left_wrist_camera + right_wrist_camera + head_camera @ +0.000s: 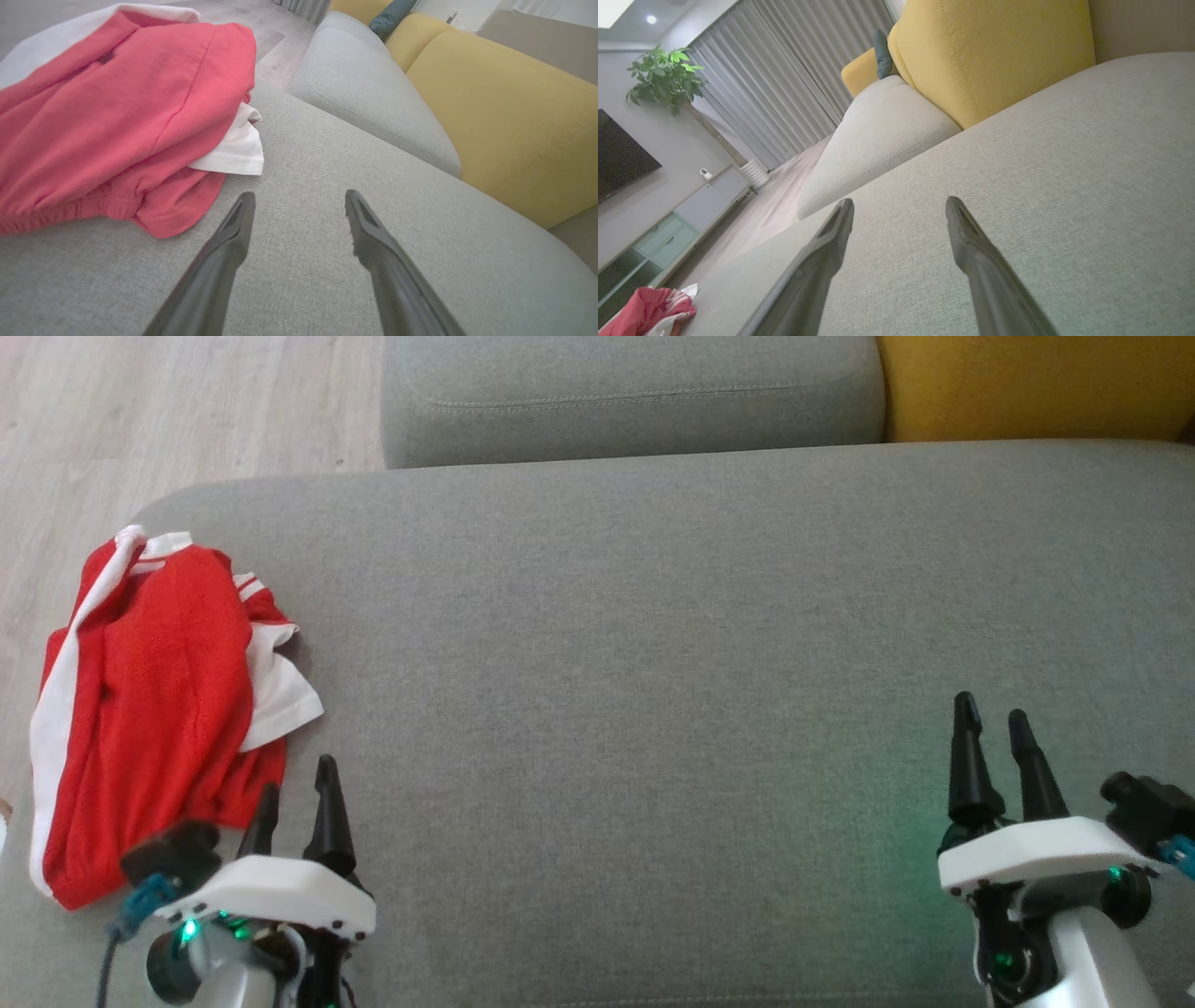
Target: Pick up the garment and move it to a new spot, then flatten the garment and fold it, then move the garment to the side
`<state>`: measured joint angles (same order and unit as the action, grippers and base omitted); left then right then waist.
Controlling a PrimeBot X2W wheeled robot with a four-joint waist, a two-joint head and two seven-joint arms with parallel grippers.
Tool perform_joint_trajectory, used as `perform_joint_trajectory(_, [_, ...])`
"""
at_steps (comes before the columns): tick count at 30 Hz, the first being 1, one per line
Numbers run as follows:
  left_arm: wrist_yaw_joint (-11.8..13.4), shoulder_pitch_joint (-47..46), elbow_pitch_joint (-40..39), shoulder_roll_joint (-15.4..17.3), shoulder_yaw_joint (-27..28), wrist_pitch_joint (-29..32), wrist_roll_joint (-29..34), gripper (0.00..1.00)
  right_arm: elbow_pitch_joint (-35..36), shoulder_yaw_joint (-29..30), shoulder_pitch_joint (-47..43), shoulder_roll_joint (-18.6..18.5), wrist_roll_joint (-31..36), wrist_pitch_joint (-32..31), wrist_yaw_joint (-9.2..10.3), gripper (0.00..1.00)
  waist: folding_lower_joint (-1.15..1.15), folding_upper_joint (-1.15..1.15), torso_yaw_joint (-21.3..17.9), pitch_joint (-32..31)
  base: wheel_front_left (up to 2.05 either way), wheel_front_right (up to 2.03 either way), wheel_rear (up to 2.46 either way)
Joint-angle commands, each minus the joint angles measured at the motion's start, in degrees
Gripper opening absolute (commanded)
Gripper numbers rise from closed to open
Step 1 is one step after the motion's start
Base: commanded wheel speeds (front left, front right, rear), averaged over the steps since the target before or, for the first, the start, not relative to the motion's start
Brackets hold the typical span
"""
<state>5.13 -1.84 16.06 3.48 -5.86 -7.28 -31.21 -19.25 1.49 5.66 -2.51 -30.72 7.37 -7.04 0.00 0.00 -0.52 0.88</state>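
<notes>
Fig. 1. The garment (159, 709), a red knit piece with white side stripes and white trim, lies bunched at the near left edge of the grey sofa seat (653, 663). The wooden floor (187, 401) lies just beyond it on the left.

Through the head view I see the left gripper (297, 777) just beside the garment's near right corner, fingers spread and holding nothing. The right gripper (991, 707) hovers well apart at the near right, fingers likewise spread and empty.

The left wrist view places the red hem (177, 219) just left of the left gripper (300, 195). A white flap (233, 154) juts out from under the red folds, a little farther off.

Handling, as I judge it: the cloth is light, soft and limp. It should sag and trail when lifted, and it is neither fragile nor notably slippery. The folds are stacked, so a deep pinch may take several layers at once.

Where to take hold, as I judge it: the gathered red hem nearest the left fingers is the easiest first pinch. The white flap is a cleaner single edge. Flattening will probably need both grippers on two separate corners.

Writing: I can read no brand, label or lettering on the cloth, and none on the yellow cushion (1027, 383) at the far right.
</notes>
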Motion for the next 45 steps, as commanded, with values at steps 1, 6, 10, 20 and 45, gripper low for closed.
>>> perform_joint_trajectory(1, [0.68, -3.47, -2.13, 1.25, 0.5, -1.23, 2.69, 1.0, 1.1, -1.5, 3.89, -0.25, 2.75, 1.09, -0.31, 1.0, 0.0, 0.0, -0.09, 0.03, 0.0, 0.0, 0.0])
perform_joint_trajectory(6, [1.72, -3.48, -2.23, 1.39, -0.06, -2.07, 6.19, 1.0, 0.16, -1.58, 4.33, -0.27, 6.54, 1.94, -0.33, 1.0, 0.0, 0.0, -0.32, 0.05, 0.0, 0.0, 0.0])
perform_joint_trajectory(10, [2.38, -3.48, -2.46, 1.42, -0.22, -2.57, 8.2, 1.0, -0.46, -1.62, 4.65, -0.27, 8.79, 2.44, -0.34, 1.0, 0.0, 0.0, -0.52, 0.08, 0.0, 0.0, 0.0])
perform_joint_trajectory(20, [4.1, -3.06, -3.05, 1.54, -0.73, -4.25, 15.25, 1.0, -1.58, -1.09, 5.58, -0.3, 15.74, 4.13, -0.38, 1.0, 0.0, 0.0, -1.07, 0.19, 0.0, 0.0, 0.0])
perform_joint_trajectory(45, [6.42, -2.43, -2.87, 1.44, -1.27, -7.72, 29.78, 1.0, -2.8, -1.94, 5.62, -0.37, 30.49, 7.63, -0.45, 1.0, 0.0, 0.0, -0.39, -0.07, 0.0, 0.0, 0.0])
